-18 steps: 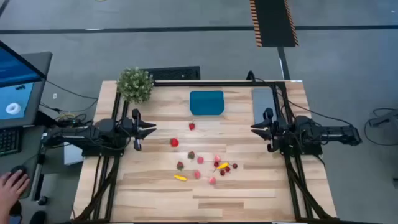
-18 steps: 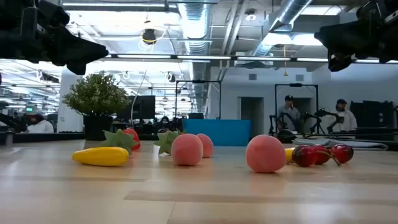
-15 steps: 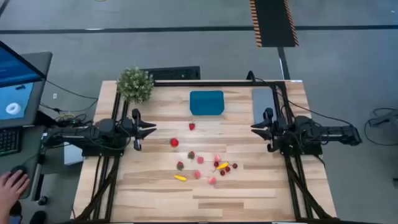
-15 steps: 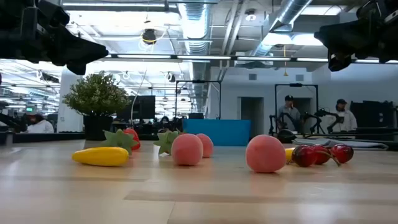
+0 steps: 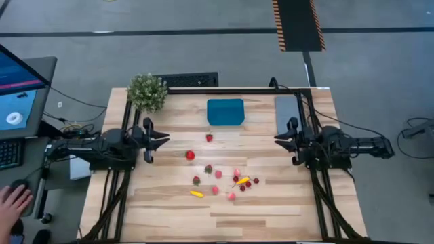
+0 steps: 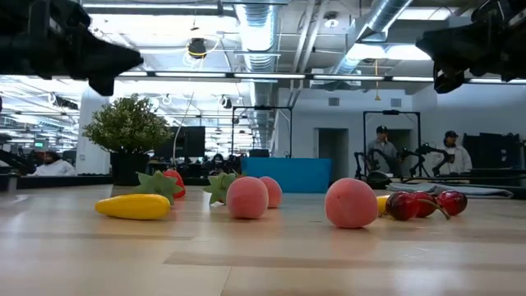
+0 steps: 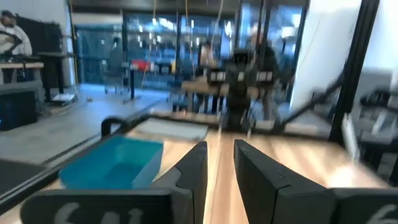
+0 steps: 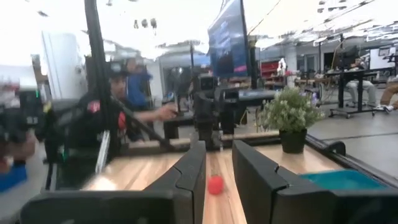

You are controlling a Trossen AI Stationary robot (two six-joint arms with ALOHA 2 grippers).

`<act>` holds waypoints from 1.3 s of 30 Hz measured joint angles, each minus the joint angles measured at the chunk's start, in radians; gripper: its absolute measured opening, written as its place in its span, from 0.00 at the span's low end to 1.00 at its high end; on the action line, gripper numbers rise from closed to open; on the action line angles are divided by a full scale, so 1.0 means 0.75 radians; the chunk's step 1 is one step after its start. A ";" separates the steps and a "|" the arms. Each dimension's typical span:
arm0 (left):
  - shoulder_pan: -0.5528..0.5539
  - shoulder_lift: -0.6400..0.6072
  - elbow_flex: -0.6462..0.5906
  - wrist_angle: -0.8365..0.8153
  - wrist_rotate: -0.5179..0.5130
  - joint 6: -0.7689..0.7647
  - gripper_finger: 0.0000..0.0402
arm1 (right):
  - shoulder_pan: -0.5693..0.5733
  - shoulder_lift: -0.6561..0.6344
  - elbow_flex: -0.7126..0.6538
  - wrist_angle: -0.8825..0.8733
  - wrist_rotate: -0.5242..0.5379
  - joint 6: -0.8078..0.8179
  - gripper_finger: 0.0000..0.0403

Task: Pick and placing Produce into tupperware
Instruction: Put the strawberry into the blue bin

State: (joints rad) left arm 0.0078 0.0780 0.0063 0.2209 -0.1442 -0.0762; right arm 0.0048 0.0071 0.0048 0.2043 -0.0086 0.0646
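The produce [image 5: 220,181] lies scattered on the wooden table's middle: red strawberries, pink pieces [image 6: 247,197], dark cherries [image 6: 419,204] and two yellow pieces [image 6: 133,206]. One strawberry [image 8: 215,185] shows in the right wrist view. The teal-blue tupperware [image 5: 225,112] stands near the far edge, also seen as tupperware [image 7: 112,163]. My left gripper [image 5: 167,141] hovers over the table's left side and my right gripper [image 5: 276,140] over its right side. Both point inward, well above the wood. Each has its fingers close together, with only a narrow slit between them, and holds nothing.
A bushy potted plant [image 5: 147,91] stands at the far left corner and a grey flat plate [image 5: 288,108] at the far right. Black frame bars run along the far and side edges. A monitor, a keyboard and a person's hand [image 5: 12,202] lie left of the table.
My left arm has stirred slightly: its outline in the low view is smeared now where it was sharp before. I cannot tell which way it moves. The produce and the tupperware lie as they did.
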 joint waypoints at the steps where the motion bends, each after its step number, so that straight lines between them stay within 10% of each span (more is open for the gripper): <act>1: 0.000 0.000 0.000 0.046 -0.006 -0.031 0.18 | -0.001 0.000 0.000 0.023 0.015 0.027 0.25; 12: 0.001 0.082 0.270 0.007 -0.289 -0.158 0.18 | -0.001 0.038 0.238 -0.045 0.389 -0.110 0.25; 24: 0.049 0.687 0.775 -0.360 -0.434 -0.259 0.18 | -0.001 0.547 0.662 -0.412 0.767 -0.121 0.26; 39: 0.242 1.193 1.230 -1.093 0.057 -0.233 0.45 | -0.001 0.944 1.099 -0.932 0.754 0.021 0.51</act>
State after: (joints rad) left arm 0.1894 0.9725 0.9291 -0.5990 -0.1017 -0.2508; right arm 0.0044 0.7153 0.8291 -0.4948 0.5566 0.0806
